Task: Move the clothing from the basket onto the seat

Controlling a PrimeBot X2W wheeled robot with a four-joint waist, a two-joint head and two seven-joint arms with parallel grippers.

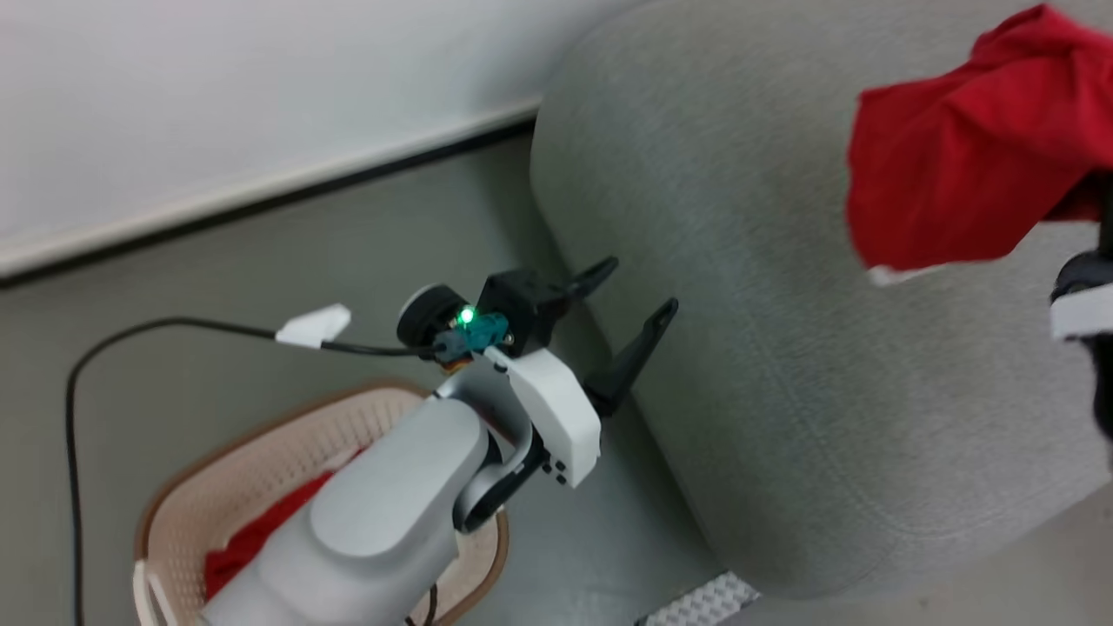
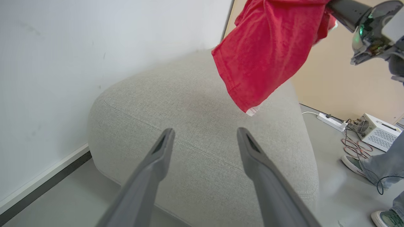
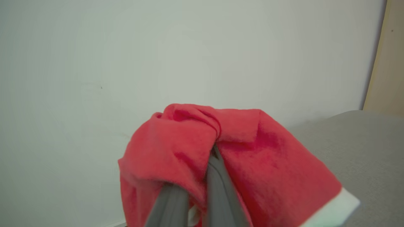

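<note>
A red piece of clothing (image 1: 956, 165) with a white hem hangs in the air above the light-grey seat (image 1: 783, 348). My right gripper (image 3: 213, 154) is shut on it, and the fabric drapes over its fingers. From the left wrist view the same clothing (image 2: 268, 50) dangles over the seat (image 2: 195, 132). My left gripper (image 1: 633, 303) stands open and empty beside the seat's near end, just past the basket (image 1: 226, 487). More red clothing (image 1: 261, 530) lies in the basket, partly hidden by my left forearm.
A white wall with a dark baseboard (image 1: 261, 187) runs behind the seat. A black cable (image 1: 130, 348) loops over the floor by the basket. A person's feet (image 2: 356, 164), a power strip (image 2: 329, 121) and a white box (image 2: 377, 130) with wires are beyond the seat.
</note>
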